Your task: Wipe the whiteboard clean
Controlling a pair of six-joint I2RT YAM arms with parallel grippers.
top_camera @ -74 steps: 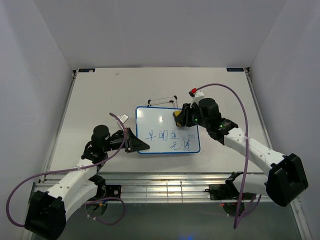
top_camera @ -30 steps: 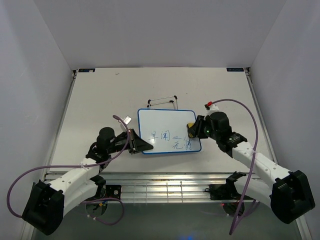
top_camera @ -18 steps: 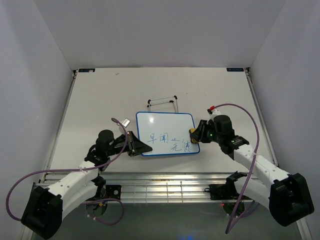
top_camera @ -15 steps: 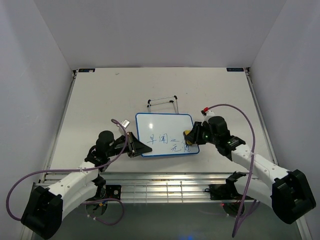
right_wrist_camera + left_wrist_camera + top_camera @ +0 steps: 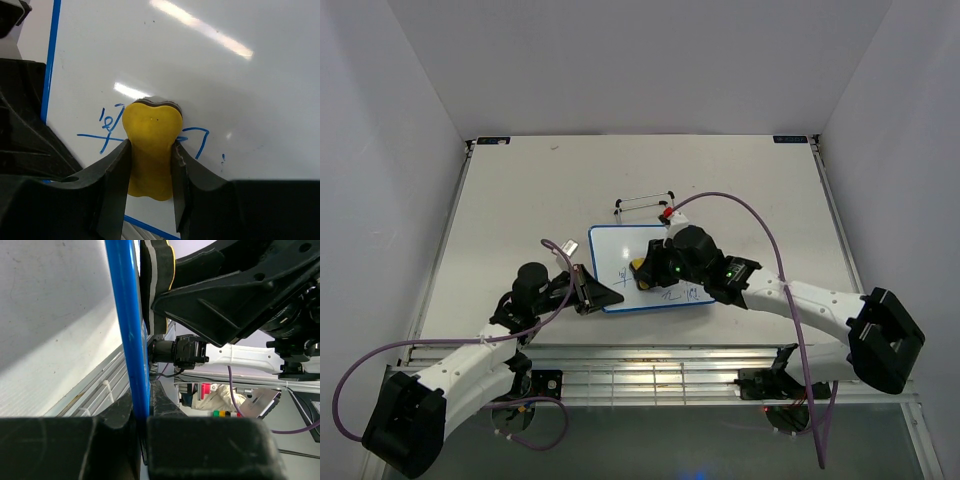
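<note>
The whiteboard, white with a thin blue frame, is held tilted above the table's middle. Blue characters remain at its left and lower right. My left gripper is shut on the board's left edge; in the left wrist view the blue frame runs between the jaws. My right gripper is shut on the yellow eraser and presses it on the board's left half. In the right wrist view the eraser sits between blue strokes on the white board.
A thin wire stand lies just behind the board. The right arm reaches across the board's right edge. A metal rail runs along the table's near edge, with white walls on three sides.
My right gripper has swept the eraser from the board's right edge to its left half. Most of the upper row of characters is gone. The board has shifted slightly left. The left gripper keeps its hold.
</note>
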